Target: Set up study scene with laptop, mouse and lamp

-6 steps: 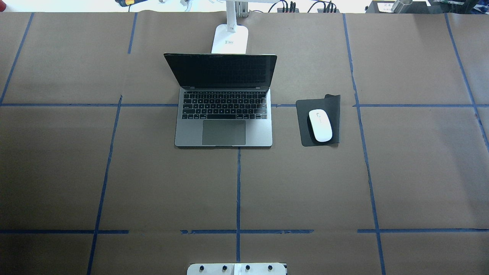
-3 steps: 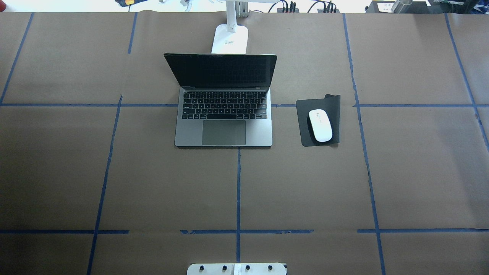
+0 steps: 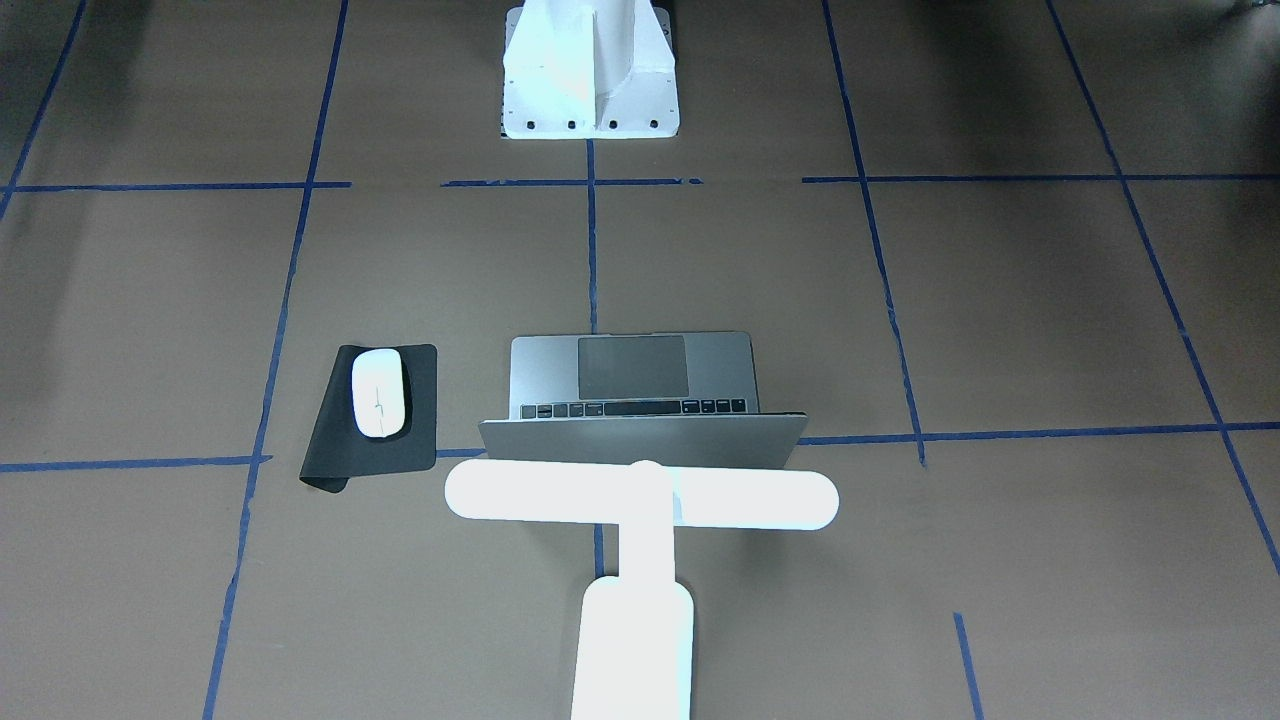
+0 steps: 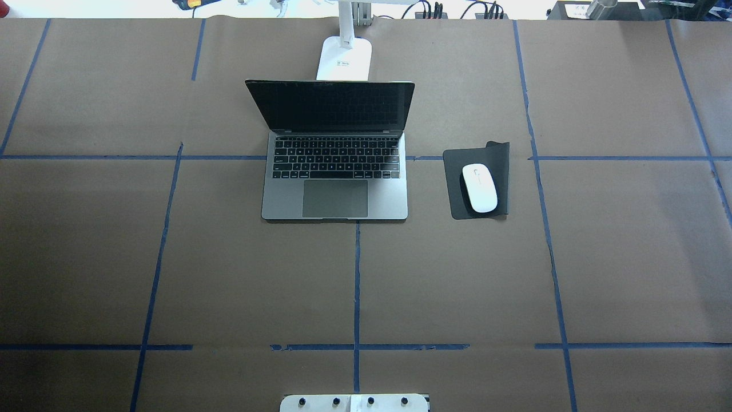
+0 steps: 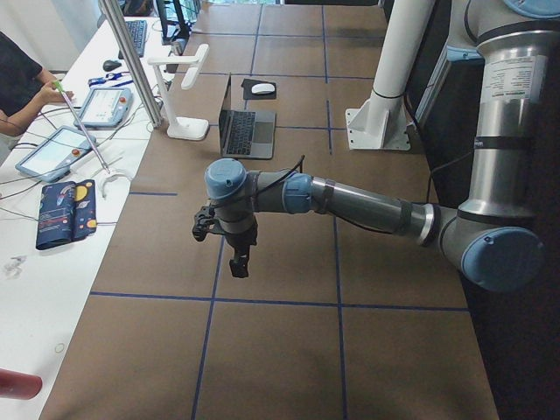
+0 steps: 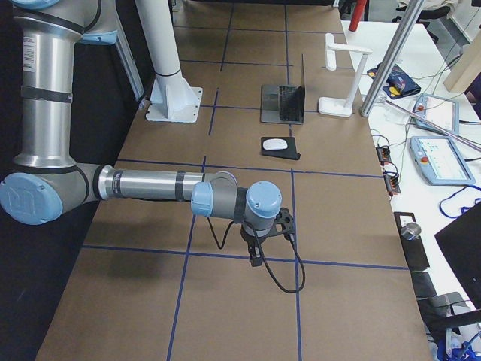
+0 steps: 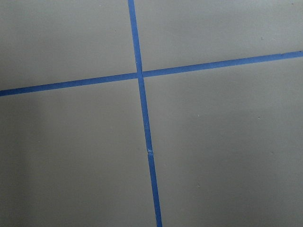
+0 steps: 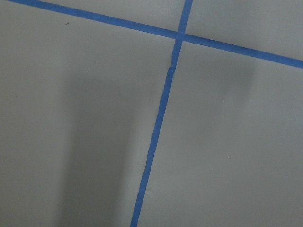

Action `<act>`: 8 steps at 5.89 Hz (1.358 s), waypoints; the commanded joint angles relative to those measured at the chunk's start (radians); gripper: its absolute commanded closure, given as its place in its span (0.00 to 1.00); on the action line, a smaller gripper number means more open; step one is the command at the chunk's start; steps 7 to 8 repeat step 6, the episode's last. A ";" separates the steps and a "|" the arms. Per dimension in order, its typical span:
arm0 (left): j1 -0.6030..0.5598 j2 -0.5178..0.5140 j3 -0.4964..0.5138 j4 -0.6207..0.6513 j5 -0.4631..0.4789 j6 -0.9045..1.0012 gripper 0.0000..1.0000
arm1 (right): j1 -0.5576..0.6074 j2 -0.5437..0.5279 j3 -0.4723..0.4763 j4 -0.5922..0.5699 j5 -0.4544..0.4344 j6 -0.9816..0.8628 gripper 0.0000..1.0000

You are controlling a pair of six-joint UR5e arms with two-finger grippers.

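Note:
The silver-grey laptop (image 4: 334, 194) stands open at the table's middle back, screen dark; it also shows in the front view (image 3: 640, 370). The white mouse (image 4: 479, 187) lies on a black pad (image 4: 498, 166) to the laptop's right. The white lamp (image 3: 640, 497) stands upright behind the laptop, its base (image 4: 345, 57) on the table. My left gripper (image 5: 241, 262) hangs above bare table far from these things. My right gripper (image 6: 255, 259) does the same at the other end. Both show only in the side views, so I cannot tell if they are open or shut. Both wrist views show only paper and blue tape.
The white bolted robot pedestal (image 3: 590, 80) stands at the near edge. Blue tape lines cross the brown paper cover. A side table with tablets (image 5: 66, 149) and a person (image 5: 17, 79) lies beyond the far edge, behind a metal pole (image 5: 131, 61).

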 commanded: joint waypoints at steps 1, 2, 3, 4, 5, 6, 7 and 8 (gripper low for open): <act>-0.001 0.004 -0.027 0.010 0.000 -0.002 0.00 | 0.006 -0.003 0.006 -0.003 0.012 0.000 0.00; 0.001 0.002 -0.025 0.010 0.003 -0.002 0.00 | 0.006 -0.003 0.006 -0.003 0.012 0.000 0.00; 0.001 0.004 -0.027 0.010 0.003 -0.002 0.00 | 0.015 -0.008 0.008 -0.003 0.012 0.000 0.00; 0.001 0.004 -0.027 0.009 0.002 0.000 0.00 | 0.017 -0.009 0.008 -0.003 0.012 0.000 0.00; 0.001 0.004 -0.027 0.010 0.002 -0.002 0.00 | 0.017 -0.015 0.009 -0.003 0.013 0.000 0.00; 0.001 0.002 -0.031 0.010 0.002 -0.002 0.00 | 0.017 -0.015 0.006 -0.003 0.012 0.000 0.00; 0.001 0.002 -0.031 0.010 0.002 -0.002 0.00 | 0.017 -0.015 0.006 -0.003 0.012 0.000 0.00; 0.001 0.002 -0.031 0.010 0.002 -0.002 0.00 | 0.017 -0.015 0.006 -0.003 0.012 0.000 0.00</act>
